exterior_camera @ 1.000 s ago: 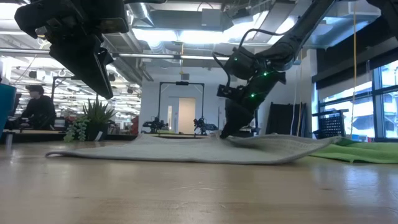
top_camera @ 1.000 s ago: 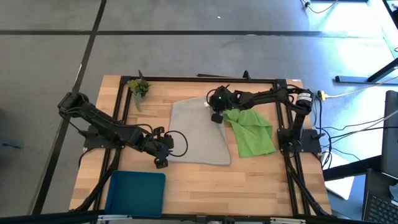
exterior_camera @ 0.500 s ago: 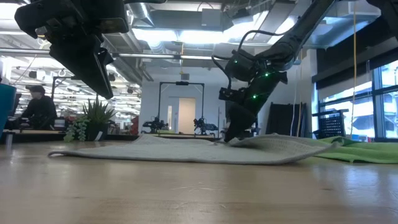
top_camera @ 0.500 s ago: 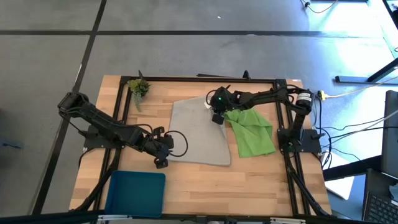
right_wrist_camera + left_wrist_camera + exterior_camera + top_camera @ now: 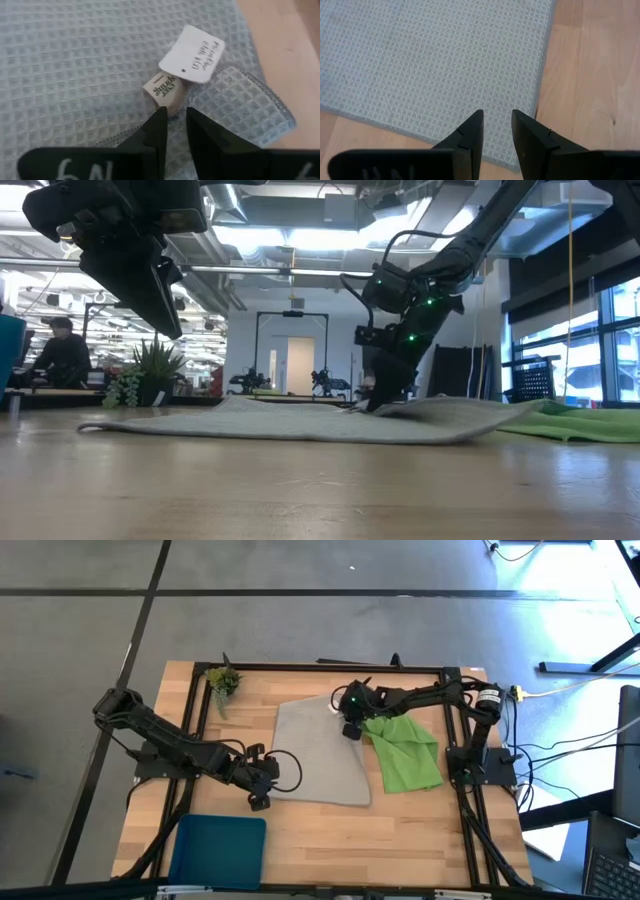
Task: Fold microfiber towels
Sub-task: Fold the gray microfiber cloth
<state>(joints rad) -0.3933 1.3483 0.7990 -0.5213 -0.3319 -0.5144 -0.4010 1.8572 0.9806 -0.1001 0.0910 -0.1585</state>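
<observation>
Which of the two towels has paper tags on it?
The grey towel, spread flat mid-table, carries two paper tags near one corner. No tags show on the crumpled green towel.

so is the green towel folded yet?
No, in the high view the green towel lies rumpled and unfolded beside the grey towel.

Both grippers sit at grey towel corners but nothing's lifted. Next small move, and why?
Probably lower the right gripper onto the turned-up far corner of the flat light grey waffle-weave microfiber towel and pinch it: the narrowly parted fingers hover by the white paper tags, gripping nothing. The left gripper waits above the near corner.
</observation>
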